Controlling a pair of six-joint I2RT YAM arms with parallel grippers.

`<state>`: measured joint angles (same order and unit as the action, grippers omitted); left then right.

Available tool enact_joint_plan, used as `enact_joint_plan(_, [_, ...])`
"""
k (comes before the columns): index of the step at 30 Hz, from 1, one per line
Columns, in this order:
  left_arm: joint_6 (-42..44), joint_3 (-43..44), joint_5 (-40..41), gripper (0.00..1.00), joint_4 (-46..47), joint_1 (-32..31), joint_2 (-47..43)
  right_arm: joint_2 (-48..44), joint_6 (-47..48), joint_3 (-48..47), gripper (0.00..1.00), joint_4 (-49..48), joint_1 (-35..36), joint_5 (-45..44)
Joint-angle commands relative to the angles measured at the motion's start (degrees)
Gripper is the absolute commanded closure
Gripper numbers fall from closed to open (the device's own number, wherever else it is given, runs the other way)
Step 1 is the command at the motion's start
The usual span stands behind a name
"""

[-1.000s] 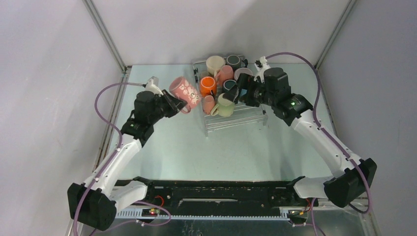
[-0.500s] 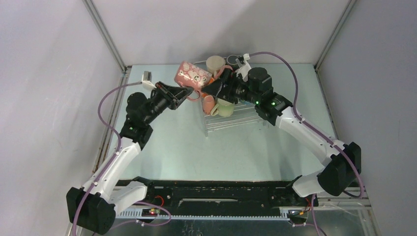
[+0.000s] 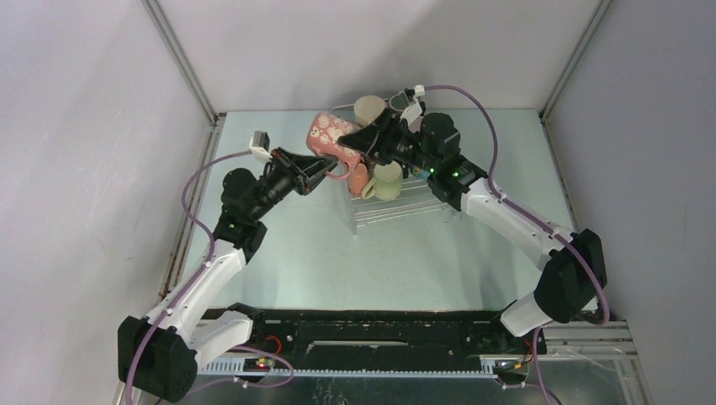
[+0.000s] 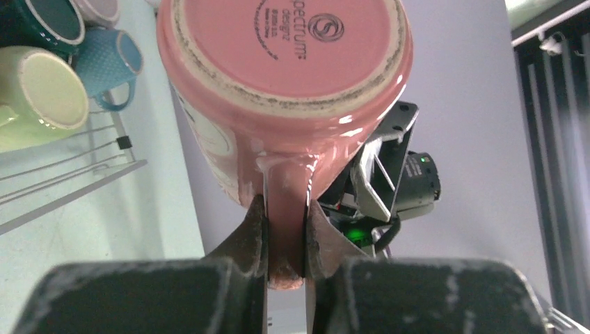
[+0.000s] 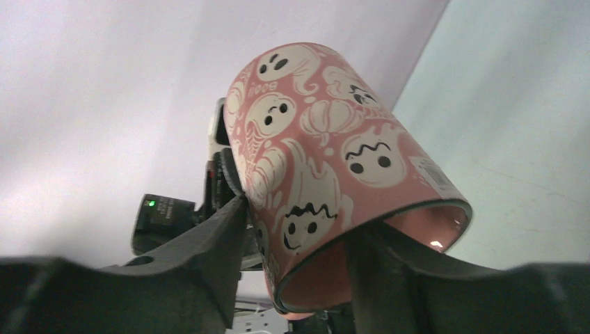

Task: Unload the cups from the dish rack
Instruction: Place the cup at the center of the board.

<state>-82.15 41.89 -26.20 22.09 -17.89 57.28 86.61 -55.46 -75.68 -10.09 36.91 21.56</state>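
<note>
A pink mug with white ghosts (image 3: 329,133) hangs in the air just left of the dish rack (image 3: 405,209). My left gripper (image 3: 326,167) is shut on its handle; in the left wrist view the fingers (image 4: 252,229) pinch the handle under the mug's base (image 4: 285,69). My right gripper (image 3: 360,143) straddles the mug's rim (image 5: 327,160). One finger (image 5: 222,229) lies against the outer wall and the other sits inside the mouth, with a gap left. A cream cup (image 3: 369,108), a pale green cup (image 3: 387,182) and a small pink cup (image 3: 358,177) stand in the rack.
Green (image 4: 35,90), blue (image 4: 115,66) and dark teal (image 4: 38,21) cups sit over the rack's wire ribs (image 4: 62,184). The two arms meet above the rack's left end. Grey walls close the table's back and sides.
The left gripper has lifted the ghost mug up and toward the rack. The right arm swung left from the rack's cups to the mug, and its jaws have narrowed around the rim.
</note>
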Motion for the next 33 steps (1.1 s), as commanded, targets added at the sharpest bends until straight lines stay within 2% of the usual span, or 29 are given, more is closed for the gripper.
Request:
enact_joint_plan(1, [-4.91, -1.21, -1.29, 1.0, 15.35, -0.87, -1.98, 1.16, -3.97, -0.02, 0.45, -7.41, 0.29, 1.04])
enact_joint_plan(5, [-7.33, -2.41, -0.97, 1.0, 18.16, -1.55, -1.42, 1.63, -5.73, -0.05, 0.61, -8.53, 0.36, 0.56])
enact_joint_plan(7, [-8.32, -2.79, -0.77, 1.0, 18.84, -1.91, -1.31, 1.61, -6.32, -0.02, 0.75, -9.13, 0.42, 0.33])
enact_joint_plan(10, [-9.46, -3.24, -0.77, 1.0, 19.31, -2.34, -1.22, 1.25, -6.5, -0.02, 1.0, -9.32, 0.53, -0.55])
enact_joint_plan(11, [-9.73, -3.44, -0.75, 0.99, 19.31, -2.4, -1.3, 1.07, -6.24, -0.04, 1.0, -8.95, 0.63, -1.02])
enact_joint_plan(12, [-9.71, -3.6, -0.76, 0.94, 19.31, -2.49, -1.29, 0.84, -5.83, -0.03, 1.0, -8.6, 0.67, -1.48])
enact_joint_plan(17, [-8.21, -4.52, -1.47, 0.42, 17.25, -2.67, -1.74, -0.51, -4.37, -0.04, 1.0, -6.72, 0.69, -3.71])
enact_joint_plan(19, [-6.68, -4.69, -1.87, 0.29, 15.27, -2.68, -2.32, -1.32, -3.55, 0.0, 1.0, -6.05, 0.64, -4.74])
enact_joint_plan(21, [-4.78, -4.8, -2.0, 0.2, 12.62, -2.68, -3.32, -2.45, -2.32, -0.08, 1.0, -5.13, 0.58, -5.98])
enact_joint_plan(22, [-3.68, -4.73, -2.06, 0.05, 10.86, -2.68, -3.94, -2.91, -1.72, -0.1, 1.0, -4.47, 0.42, -6.61])
enact_joint_plan(23, [-2.08, -4.53, -2.14, 0.01, 8.74, -2.68, -4.5, -3.27, -0.97, -0.55, 1.0, -3.09, 0.18, -7.15])
enact_joint_plan(27, [5.51, -3.07, -2.56, 0.0, -0.82, -2.68, -6.63, -4.34, 3.32, -3.72, 1.0, 5.24, -1.51, -9.02])
enact_joint_plan(33, [25.05, 3.72, -1.48, 0.0, -21.26, -2.68, -9.02, -6.83, 11.82, -8.46, 1.0, 23.28, -6.49, -12.68])
